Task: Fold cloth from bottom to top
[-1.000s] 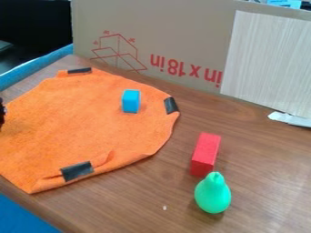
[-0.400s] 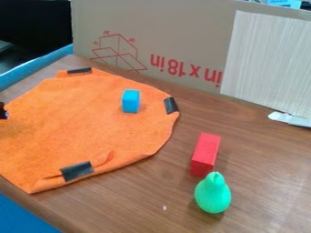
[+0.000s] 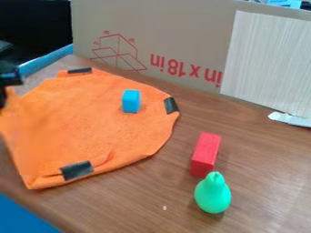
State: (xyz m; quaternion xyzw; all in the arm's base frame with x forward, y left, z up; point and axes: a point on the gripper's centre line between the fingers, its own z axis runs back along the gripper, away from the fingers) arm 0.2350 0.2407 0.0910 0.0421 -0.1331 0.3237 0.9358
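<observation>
Gripper (image 3: 7, 86) at the left of the view, over the tabletop's (image 3: 261, 182) left edge, its jaws apparently closed on the cloth (image 3: 91, 123): orange fabric rises to them in 1 raised flap. The rest of the cloth lies flat, from near the tabletop's far left corner down to its near left edge.

The fold looks to be just starting, with 1 side lifted and not yet laid over. The next move, I'd judge, calls for carrying that side across the cloth, keeping the grip, then lowering and letting go. The blue block (image 3: 131, 101) stands on the cloth near its right edge, so the flap could land on it or knock it. The red block (image 3: 205, 154) and green pear (image 3: 213, 195) are off the cloth to the right, probably clear of the fold. Cardboard (image 3: 182, 27) stands along the tabletop's far edge.
</observation>
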